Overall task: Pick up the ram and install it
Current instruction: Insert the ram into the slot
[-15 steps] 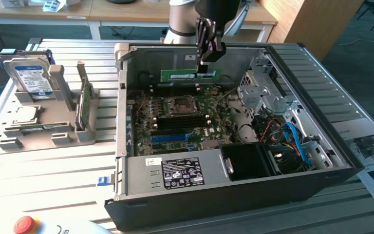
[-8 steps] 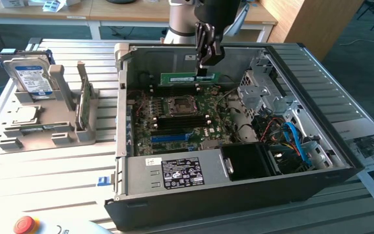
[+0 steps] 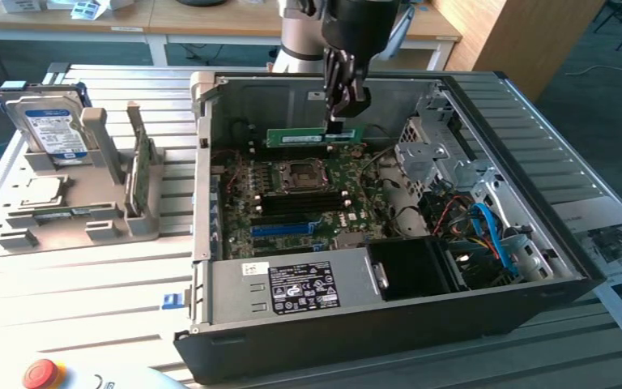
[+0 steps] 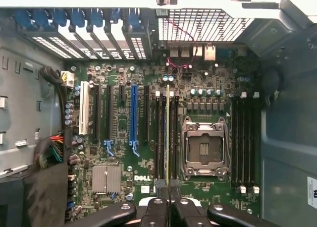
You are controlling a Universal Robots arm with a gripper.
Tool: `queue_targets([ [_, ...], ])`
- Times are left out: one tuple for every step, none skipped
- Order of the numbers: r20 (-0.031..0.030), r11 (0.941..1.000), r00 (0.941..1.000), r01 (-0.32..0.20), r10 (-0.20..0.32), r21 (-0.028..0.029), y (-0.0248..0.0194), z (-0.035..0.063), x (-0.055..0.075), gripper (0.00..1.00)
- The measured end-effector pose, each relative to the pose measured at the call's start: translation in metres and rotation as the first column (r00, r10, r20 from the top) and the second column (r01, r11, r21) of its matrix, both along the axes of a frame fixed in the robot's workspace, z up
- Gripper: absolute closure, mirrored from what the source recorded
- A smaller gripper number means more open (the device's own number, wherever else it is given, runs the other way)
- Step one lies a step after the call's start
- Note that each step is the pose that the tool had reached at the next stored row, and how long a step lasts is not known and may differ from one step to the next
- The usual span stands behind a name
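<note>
Gripper (image 3: 339, 121) is almost closed, and it pinches the ram (image 3: 313, 136) by its upper edge, so the green stick hangs directly under the fingers, inside the open case (image 3: 398, 324). Going from the exterior view's left, I see first the grey holder (image 3: 74, 227) with the hard drive (image 3: 49, 121) standing in it, well apart from the case. After it comes the ram, whose long axis lies across this view. In the wrist view the ram (image 4: 168, 133) shows edge-on as a thin line running straight out from the gripper (image 4: 168, 195). It lies along the black memory slots (image 4: 160, 138), just beside the CPU socket (image 4: 204, 147). I judge it parallel to the slots and not yet seated.
</note>
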State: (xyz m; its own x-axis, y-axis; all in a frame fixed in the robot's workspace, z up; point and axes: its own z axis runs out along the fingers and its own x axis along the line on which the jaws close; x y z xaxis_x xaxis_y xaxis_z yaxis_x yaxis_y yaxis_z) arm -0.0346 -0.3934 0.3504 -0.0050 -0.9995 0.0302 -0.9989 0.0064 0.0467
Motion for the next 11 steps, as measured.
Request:
queue_targets([
  [-0.0001,1.0000,1.0000,0.001,-0.001,0.0001,0.0000,-0.0014,0.000,0.88],
  [-0.0001,1.0000,1.0000,0.001,-0.001,0.0000,0.0000,-0.0029,0.000,0.88],
  [-0.0001,1.0000,1.0000,0.002,-0.002,0.0000,0.0000,-0.0041,0.000,0.88],
  [0.0000,1.0000,1.0000,0.003,-0.003,0.0001,0.0000,-0.0054,0.000,0.88],
  [0.0000,1.0000,1.0000,0.003,-0.003,0.0000,0.0000,-0.0067,0.000,0.88],
  [0.0000,1.0000,1.0000,0.004,-0.004,0.0000,0.0000,-0.0079,0.000,0.88],
  [0.0000,1.0000,1.0000,0.004,-0.004,0.0000,0.0000,-0.0092,0.000,0.88],
  [0.0000,1.0000,1.0000,0.005,-0.005,-0.0001,0.0000,-0.0105,0.000,0.88],
  [-0.0001,1.0000,1.0000,0.006,-0.006,0.0000,0.0000,-0.0117,0.000,0.88],
  [-0.0001,1.0000,1.0000,0.007,-0.007,-0.0001,0.0000,-0.0130,0.000,0.88],
  [0.0000,1.0000,1.0000,0.008,-0.008,0.0000,0.0000,-0.0143,0.000,0.88],
])
